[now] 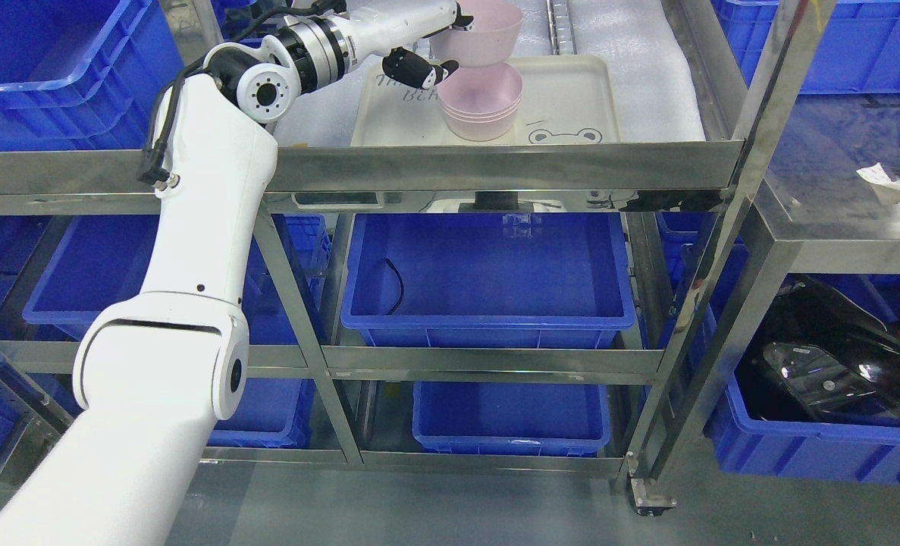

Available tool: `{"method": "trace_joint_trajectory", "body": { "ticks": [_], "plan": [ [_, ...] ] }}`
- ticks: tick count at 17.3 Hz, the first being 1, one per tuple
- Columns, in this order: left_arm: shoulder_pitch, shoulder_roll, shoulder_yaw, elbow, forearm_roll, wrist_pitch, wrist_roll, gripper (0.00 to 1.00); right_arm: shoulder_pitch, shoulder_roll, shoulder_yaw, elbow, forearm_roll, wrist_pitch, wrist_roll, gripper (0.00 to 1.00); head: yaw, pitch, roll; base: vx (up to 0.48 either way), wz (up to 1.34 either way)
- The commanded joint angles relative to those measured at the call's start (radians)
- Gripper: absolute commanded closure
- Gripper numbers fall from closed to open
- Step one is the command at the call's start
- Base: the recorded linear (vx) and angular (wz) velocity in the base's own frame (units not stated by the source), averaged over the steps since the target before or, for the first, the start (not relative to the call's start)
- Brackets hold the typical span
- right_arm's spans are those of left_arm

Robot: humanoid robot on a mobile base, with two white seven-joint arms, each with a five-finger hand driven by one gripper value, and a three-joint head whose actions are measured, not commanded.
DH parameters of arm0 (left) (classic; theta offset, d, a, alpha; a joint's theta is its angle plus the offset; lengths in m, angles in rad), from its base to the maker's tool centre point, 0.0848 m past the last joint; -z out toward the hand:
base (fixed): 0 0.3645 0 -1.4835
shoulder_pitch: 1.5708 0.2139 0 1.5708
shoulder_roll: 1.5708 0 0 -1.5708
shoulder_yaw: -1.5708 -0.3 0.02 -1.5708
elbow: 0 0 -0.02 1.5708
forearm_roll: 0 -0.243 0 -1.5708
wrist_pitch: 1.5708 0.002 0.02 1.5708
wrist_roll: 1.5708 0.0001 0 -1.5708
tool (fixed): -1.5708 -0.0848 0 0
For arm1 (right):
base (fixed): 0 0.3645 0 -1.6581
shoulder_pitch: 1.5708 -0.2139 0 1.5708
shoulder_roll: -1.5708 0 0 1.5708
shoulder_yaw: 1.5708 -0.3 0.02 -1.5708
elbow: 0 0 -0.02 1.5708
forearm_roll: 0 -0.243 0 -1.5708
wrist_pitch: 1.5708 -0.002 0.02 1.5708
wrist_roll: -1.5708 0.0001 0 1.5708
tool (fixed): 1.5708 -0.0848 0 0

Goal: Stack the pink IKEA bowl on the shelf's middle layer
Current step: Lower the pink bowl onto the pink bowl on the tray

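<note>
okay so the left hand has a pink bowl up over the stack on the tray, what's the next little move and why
Probably lower it straight down. The left hand holds a pink bowl above the stack of pink bowls on the cream tray, roughly lined up but not yet nested, so a short descent should seat it.

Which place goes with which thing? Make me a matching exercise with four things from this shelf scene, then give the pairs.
Things:
1. held pink bowl
2. stack of pink bowls
3. cream tray
4. black cable

Places:
A. inside the blue bin on the layer below
B. in the left hand, above the stack
C. standing on the tray
D. flat on the shelf layer where the bowls are

Pairs: 1-B, 2-C, 3-D, 4-A
</note>
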Motion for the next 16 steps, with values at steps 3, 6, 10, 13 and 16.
{"method": "trace_joint_trajectory", "body": {
  "ticks": [3,6,10,13,16],
  "plan": [
    [-0.076,-0.039,-0.200,0.217,-0.006,0.121,0.024,0.90,0.015,-0.017,0.000,-0.017,0.000,0.000,0.000,0.00,0.0000,0.000,0.000,0.000,0.00],
    [-0.067,-0.018,-0.205,0.214,-0.016,0.121,0.024,0.78,0.015,-0.017,0.000,-0.017,0.000,0.000,0.000,0.00,0.0000,0.000,0.000,0.000,0.00],
    [-0.065,0.000,-0.205,0.208,-0.016,0.121,0.024,0.65,0.015,-0.017,0.000,-0.017,0.000,0.000,0.000,0.00,0.0000,0.000,0.000,0.000,0.00],
    [-0.078,0.008,-0.205,0.201,-0.016,0.121,0.024,0.61,0.015,-0.017,0.000,-0.017,0.000,0.000,0.000,0.00,0.0000,0.000,0.000,0.000,0.00],
    [-0.092,0.020,-0.203,0.180,-0.016,0.121,0.022,0.47,0.015,-0.017,0.000,-0.017,0.000,0.000,0.000,0.00,0.0000,0.000,0.000,0.000,0.00]
  ]
}}
